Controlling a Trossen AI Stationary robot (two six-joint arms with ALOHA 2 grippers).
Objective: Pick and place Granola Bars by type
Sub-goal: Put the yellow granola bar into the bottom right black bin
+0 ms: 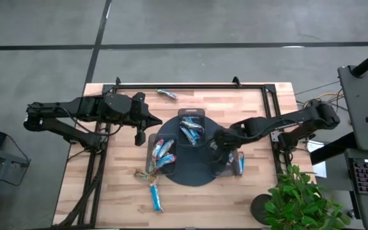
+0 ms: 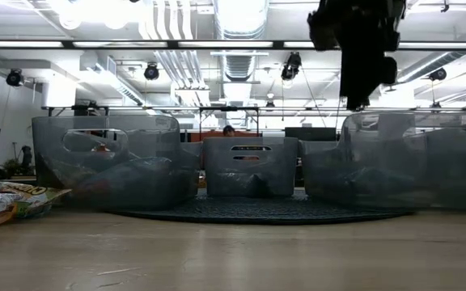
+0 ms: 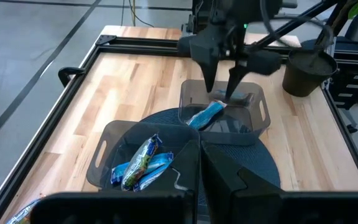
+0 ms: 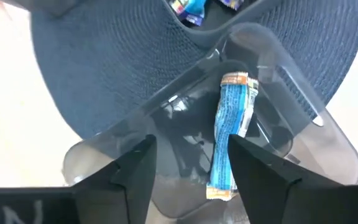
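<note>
A blue wrapped granola bar (image 4: 231,134) lies flat on the floor of the clear bin (image 4: 303,118) on the right side of the dark round tray (image 1: 190,174). My right gripper (image 4: 191,171) hangs open just above that bin, one finger on each side of the bar and clear of it; it also shows in the left wrist view (image 3: 222,81). Further bars fill the far bin (image 1: 191,130) and the left bin (image 1: 163,152). My left gripper (image 1: 140,126) waits shut to the left of the tray, above the table.
Loose bars lie on the wooden table: one near the far rail (image 1: 166,94), two near the tray's near-left side (image 1: 144,173) (image 1: 156,197). A black metal frame (image 1: 190,85) edges the table. A potted plant (image 1: 299,198) stands at the near right corner.
</note>
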